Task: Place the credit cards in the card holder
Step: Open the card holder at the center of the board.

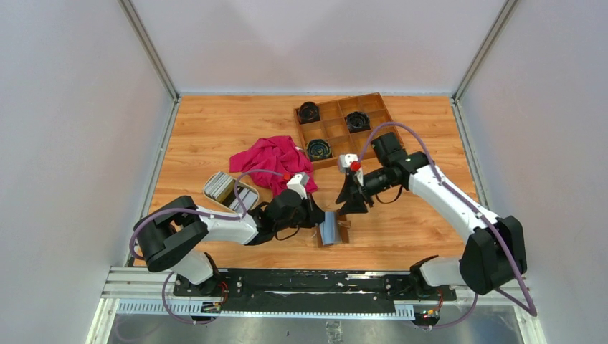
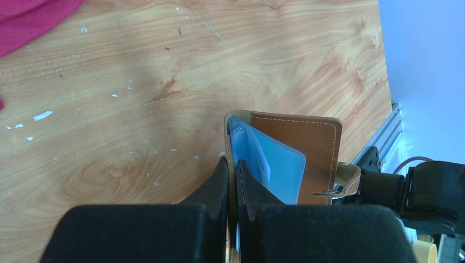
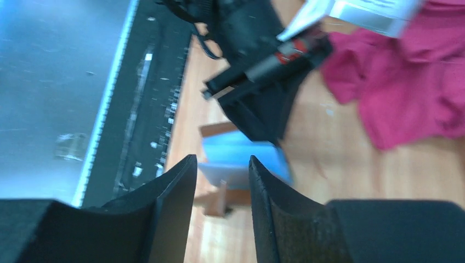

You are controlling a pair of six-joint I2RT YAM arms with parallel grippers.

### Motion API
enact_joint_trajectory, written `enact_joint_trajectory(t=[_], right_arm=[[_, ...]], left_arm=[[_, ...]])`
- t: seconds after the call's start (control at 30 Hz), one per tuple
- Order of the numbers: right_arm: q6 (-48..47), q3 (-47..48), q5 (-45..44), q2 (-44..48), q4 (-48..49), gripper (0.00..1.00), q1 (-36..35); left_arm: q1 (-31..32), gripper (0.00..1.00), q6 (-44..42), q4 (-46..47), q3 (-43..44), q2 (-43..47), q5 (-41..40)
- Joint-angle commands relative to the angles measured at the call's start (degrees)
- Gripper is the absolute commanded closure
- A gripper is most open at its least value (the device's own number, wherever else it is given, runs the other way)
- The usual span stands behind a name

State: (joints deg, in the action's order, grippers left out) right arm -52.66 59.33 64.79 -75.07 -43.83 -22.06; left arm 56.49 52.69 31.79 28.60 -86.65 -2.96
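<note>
The card holder [image 1: 331,229], smooth brown leather with pale stitching and bluish-grey inner pockets, stands open on its edge toward 6 o'clock on the wood-grain table [image 1: 215,122]. The left gripper [image 1: 315,213] is clamped on one leather flap, propping it up. The right gripper [image 1: 353,201] hovers at the holder's 1 o'clock, jaws parted and empty. The cards [image 1: 222,185], a stack of thin pale rectangles, sit in a dish [image 1: 251,193] at its 9 o'clock, so most loading seems left to do. Whether any card is already pocketed is unclear. A crumpled pink cloth [image 1: 276,161] lies at 11 o'clock.
</note>
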Motion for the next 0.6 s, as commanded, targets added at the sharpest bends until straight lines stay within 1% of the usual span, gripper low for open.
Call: enact_joint_trajectory(t=[0.0, 0.1, 0.2, 0.43, 0.57], right_arm=[[7.4, -2.6, 3.8, -3.3, 3.6, 0.63, -7.0], [9.8, -3.0, 0.9, -6.4, 5.4, 0.8, -8.7], [10.1, -3.8, -2.6, -8.0, 6.1, 0.86, -9.6], [10.4, -4.1, -11.3, -10.6, 6.6, 0.87, -11.0], [7.6, -4.2, -18.7, -10.2, 4.7, 0.87, -10.9]], left_arm=[[0.6, 1.0, -0.3, -1.5, 1.6, 1.3, 0.2], [0.9, 1.0, 0.1, -1.4, 1.7, 1.8, 0.2], [1.1, 1.0, 0.4, -1.7, 1.7, 2.9, -0.1], [1.1, 1.0, 0.0, -3.4, 1.5, 5.1, -1.0], [1.2, 1.0, -0.1, -3.8, 0.7, 6.5, -2.0]])
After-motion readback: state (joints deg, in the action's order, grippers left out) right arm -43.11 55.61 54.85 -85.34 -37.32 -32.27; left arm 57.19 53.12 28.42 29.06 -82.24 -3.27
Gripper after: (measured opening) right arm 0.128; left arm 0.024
